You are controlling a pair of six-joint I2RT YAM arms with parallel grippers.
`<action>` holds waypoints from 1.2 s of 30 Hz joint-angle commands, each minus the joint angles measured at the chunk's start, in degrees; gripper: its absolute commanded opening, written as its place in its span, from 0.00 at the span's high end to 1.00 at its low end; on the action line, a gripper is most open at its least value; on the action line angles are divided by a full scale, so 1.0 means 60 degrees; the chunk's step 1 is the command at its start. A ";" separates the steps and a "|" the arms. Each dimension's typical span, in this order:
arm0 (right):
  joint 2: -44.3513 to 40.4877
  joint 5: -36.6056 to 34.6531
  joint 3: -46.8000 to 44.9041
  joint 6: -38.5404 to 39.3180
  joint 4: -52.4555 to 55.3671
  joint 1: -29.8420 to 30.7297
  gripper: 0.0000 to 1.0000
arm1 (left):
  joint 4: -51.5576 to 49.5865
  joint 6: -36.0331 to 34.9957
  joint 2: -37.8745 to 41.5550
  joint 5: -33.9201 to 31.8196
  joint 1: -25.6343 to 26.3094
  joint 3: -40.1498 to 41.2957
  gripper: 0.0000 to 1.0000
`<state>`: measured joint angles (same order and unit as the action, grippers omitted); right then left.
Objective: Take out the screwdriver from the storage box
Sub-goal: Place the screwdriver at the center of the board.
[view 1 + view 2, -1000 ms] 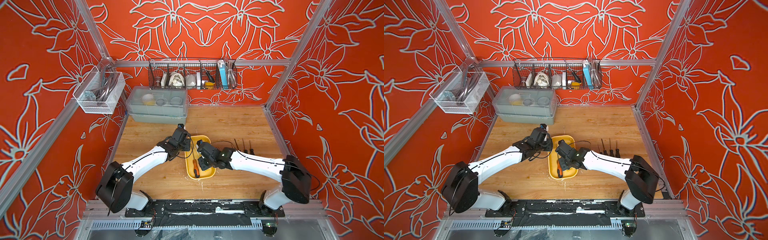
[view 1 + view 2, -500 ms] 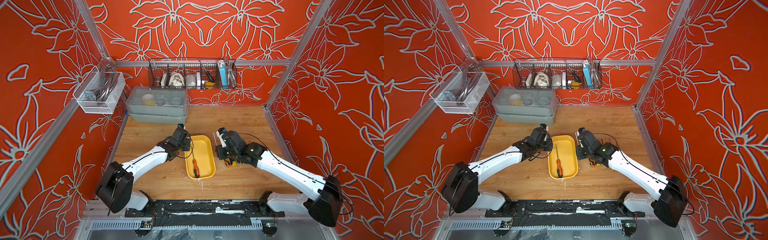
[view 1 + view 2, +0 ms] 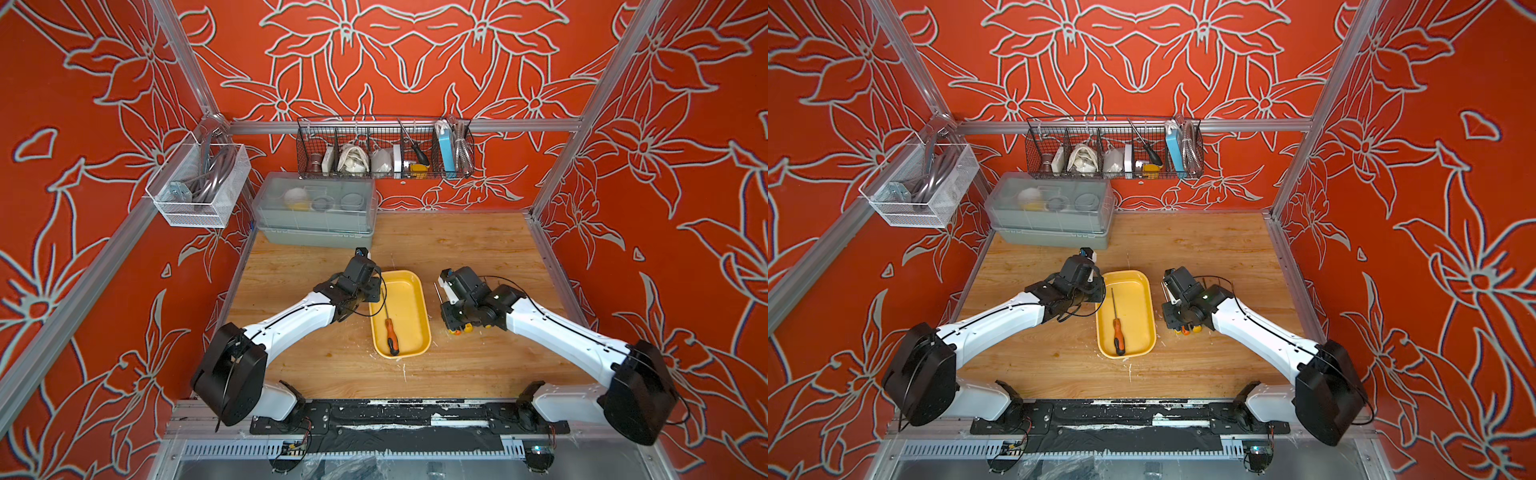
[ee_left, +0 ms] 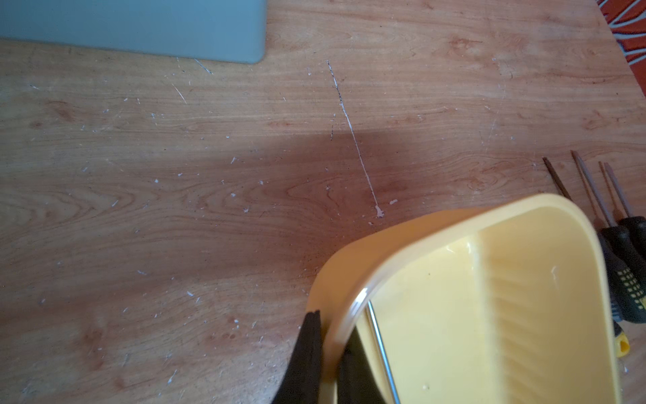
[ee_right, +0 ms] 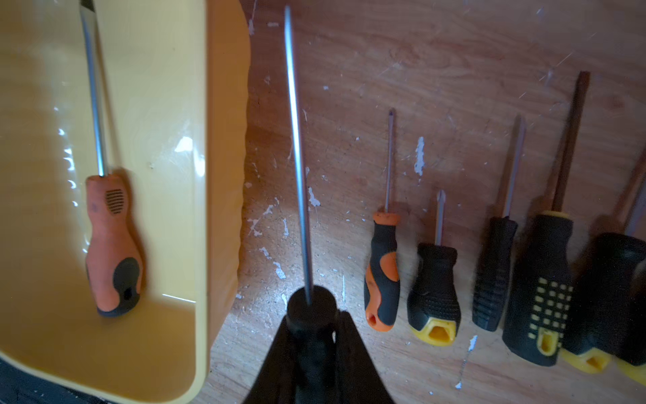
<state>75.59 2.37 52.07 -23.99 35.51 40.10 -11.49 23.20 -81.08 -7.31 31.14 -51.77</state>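
- The yellow storage box (image 3: 409, 303) sits on the wooden table (image 3: 457, 241).
- An orange screwdriver (image 3: 391, 334) lies flat inside the storage box, along the wall on the left arm's side. Its handle is at the end of the box nearest the robot.
- The left claw (image 4: 330, 335) is clamped on that wall of the storage box, with one finger inside and one outside.
- The right claw (image 5: 314, 321) is just beside the storage box, on its other side. It is squeezed tight on the handle of a black screwdriver (image 5: 297, 157).
- The black screwdriver is outside the storage box, and its thin metal rod points along the box.
- More screwdrivers (image 5: 494, 273) lie in a row on the table, a little further from the storage box.
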 commanded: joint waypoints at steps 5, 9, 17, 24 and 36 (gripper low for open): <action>0.0756 0.0209 -0.0107 0.0210 -0.0651 -0.0076 1.00 | 0.0160 0.0106 -0.0026 0.0149 0.0029 -0.0280 1.00; 0.1394 0.0243 -0.0097 0.0275 -0.0851 -0.0102 1.00 | 0.0171 0.0103 0.0022 0.0135 0.0026 -0.0260 1.00; 0.1764 0.0214 -0.0168 0.0189 -0.1057 -0.0121 1.00 | 0.0162 0.0089 0.0043 0.0135 0.0026 -0.0262 1.00; 0.2084 0.0202 -0.0093 0.0190 -0.0937 -0.0193 1.00 | 0.0138 0.0099 0.0056 0.0127 0.0026 -0.0261 1.00; 0.2315 0.0191 -0.0114 0.0274 -0.1011 -0.0390 1.00 | 0.0127 0.0088 0.0036 0.0121 0.0026 -0.0292 1.00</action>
<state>88.88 3.73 51.44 -23.03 29.50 38.24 -11.49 23.20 -81.08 -7.33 31.14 -51.77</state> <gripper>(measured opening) 0.203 0.091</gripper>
